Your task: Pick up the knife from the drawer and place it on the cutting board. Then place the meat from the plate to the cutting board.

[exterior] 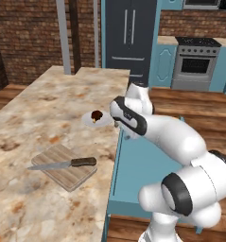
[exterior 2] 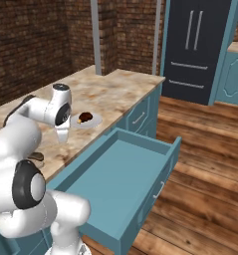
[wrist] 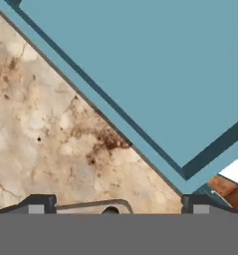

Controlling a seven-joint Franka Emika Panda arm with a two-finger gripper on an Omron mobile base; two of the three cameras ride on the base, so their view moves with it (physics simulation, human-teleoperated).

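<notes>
A marbled tan tabletop runs away from the base toward a brick wall, with wood flooring, a dark fridge and a steel oven beyond. Near the tabletop's front edge lies the board, and the knife rests flat across it, blade tip hanging past the board's left side, handle toward the drawer edge. Farther along that same edge sits the plate with the meat on it, well apart from the board. The drawer stands pulled out below the edge, its teal floor bare.

The arm bends over the tabletop's edge beside the plate, just to the right of it in the left base view. The jaws are spread wide and hold nothing, hovering above the tabletop edge with the drawer beneath. In the right base view the arm hides most of the board.
</notes>
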